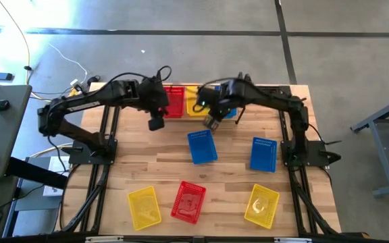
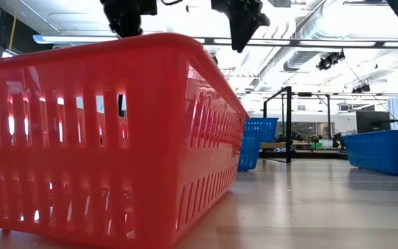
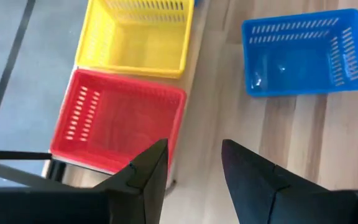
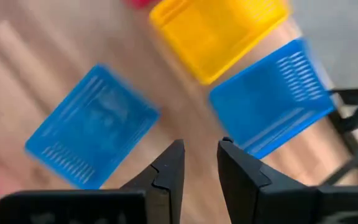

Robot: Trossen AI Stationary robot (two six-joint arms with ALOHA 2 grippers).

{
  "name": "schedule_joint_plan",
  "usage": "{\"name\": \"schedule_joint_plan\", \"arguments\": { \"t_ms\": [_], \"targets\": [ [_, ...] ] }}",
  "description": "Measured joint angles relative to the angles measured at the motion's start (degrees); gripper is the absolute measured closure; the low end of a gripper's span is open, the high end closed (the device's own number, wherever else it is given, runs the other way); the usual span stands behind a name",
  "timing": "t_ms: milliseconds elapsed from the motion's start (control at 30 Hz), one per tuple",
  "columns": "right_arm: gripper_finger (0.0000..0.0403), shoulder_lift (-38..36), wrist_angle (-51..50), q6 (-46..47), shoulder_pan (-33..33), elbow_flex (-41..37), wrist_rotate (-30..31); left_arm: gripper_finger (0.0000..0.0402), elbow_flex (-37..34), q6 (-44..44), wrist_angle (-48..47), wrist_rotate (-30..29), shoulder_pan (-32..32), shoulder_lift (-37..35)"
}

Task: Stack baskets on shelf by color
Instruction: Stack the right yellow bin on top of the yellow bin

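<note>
On the shelf at the table's far edge stand a red basket (image 1: 173,101), a yellow basket (image 1: 196,101) and a blue basket (image 1: 229,112) side by side. The shelf's black rods (image 4: 353,98) show beside the blue one. Two blue baskets (image 1: 202,146) (image 1: 263,154) sit mid-table. A yellow basket (image 1: 144,206), a red basket (image 1: 188,200) and another yellow basket (image 1: 262,205) lie by the near edge. My left gripper (image 1: 156,123) hangs open above the table just near of the shelf's red basket (image 3: 117,118). My right gripper (image 1: 211,123) hangs open near the shelf's blue basket (image 4: 269,96), its fingers slightly apart.
Black frame rails (image 1: 107,145) run along the table's left and right sides under the arm bases. In the low view the near red basket (image 2: 109,138) fills the foreground and hides part of the shelf. Bare wood (image 1: 147,162) lies between the shelf and the near row.
</note>
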Motion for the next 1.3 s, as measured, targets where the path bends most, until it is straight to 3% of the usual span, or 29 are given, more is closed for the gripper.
{"name": "schedule_joint_plan", "arguments": {
  "t_ms": [467, 733, 1067, 1300],
  "targets": [
    [0.0320, -0.5, 0.1, 7.1, 15.1, -10.9, -10.7, 0.0259, -5.7, -4.5, 0.0, 1.7, -0.4, -6.3],
    [0.0320, -6.8, 0.6, 18.3, 25.5, -21.1, -11.4, 0.0259, -5.7, -4.4, 0.0, 1.7, -0.5, -7.2],
    [0.0320, -18.0, 15.1, 34.2, 38.4, -38.3, -15.3, 0.0259, -5.7, -4.5, 0.0, 1.8, -0.5, -7.2],
    [0.0320, -20.9, 23.5, 41.6, 48.1, -46.2, -14.7, 0.0259, -5.7, -5.1, 0.0, 1.9, -0.5, -7.2]
  ]
}}
